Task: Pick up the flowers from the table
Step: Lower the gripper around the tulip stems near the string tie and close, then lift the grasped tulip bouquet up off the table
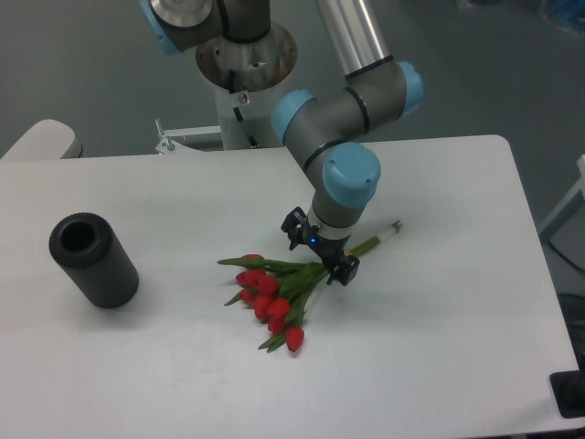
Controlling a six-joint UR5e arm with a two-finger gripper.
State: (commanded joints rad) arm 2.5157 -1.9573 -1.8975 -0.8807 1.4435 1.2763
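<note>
Flowers (279,288) flat on counter (439,366), buds toward 7 o'clock. Gripper (320,254) over stems, fingers spread, holding nothing. Risk: closing off-centre lets thin stems slip or splay; pressing down crushes them.

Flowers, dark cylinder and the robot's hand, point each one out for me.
flowers (274,297), fixed camera view, on the red buds.
dark cylinder (101,265), fixed camera view, on its side wall.
hand (320,255), fixed camera view, midway between its fingertips, over the stems.

Arm bent low at elbow, wrist pointing down; end effector (319,253) fingers spread apart.
</note>
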